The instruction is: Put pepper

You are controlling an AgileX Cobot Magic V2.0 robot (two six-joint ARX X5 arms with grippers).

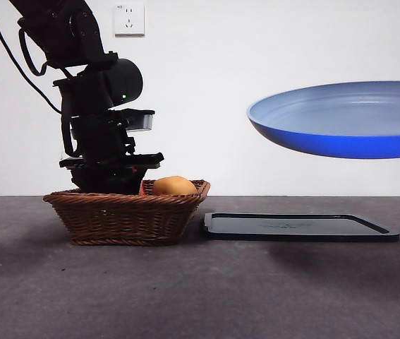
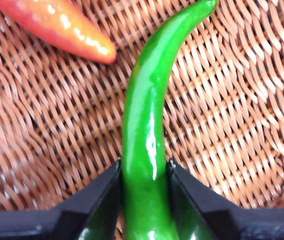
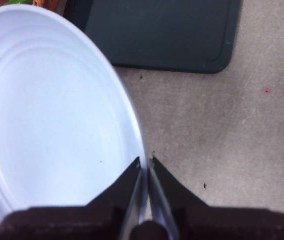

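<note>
A glossy green pepper (image 2: 144, 135) lies on the woven floor of the basket (image 1: 125, 212), and my left gripper (image 2: 144, 180) has its two black jaws closed against the pepper's thick end. In the front view that left arm (image 1: 104, 120) reaches down into the basket from the upper left, hiding the pepper. My right gripper (image 3: 146, 175) is shut on the rim of a blue plate (image 3: 51, 120), held level in the air (image 1: 344, 116) above the dark tray.
A red-orange carrot-like piece (image 2: 56, 25) lies in the basket beside the pepper. A round orange fruit (image 1: 174, 186) shows above the basket's rim. A flat dark tray (image 1: 298, 227) lies on the table right of the basket, under the plate.
</note>
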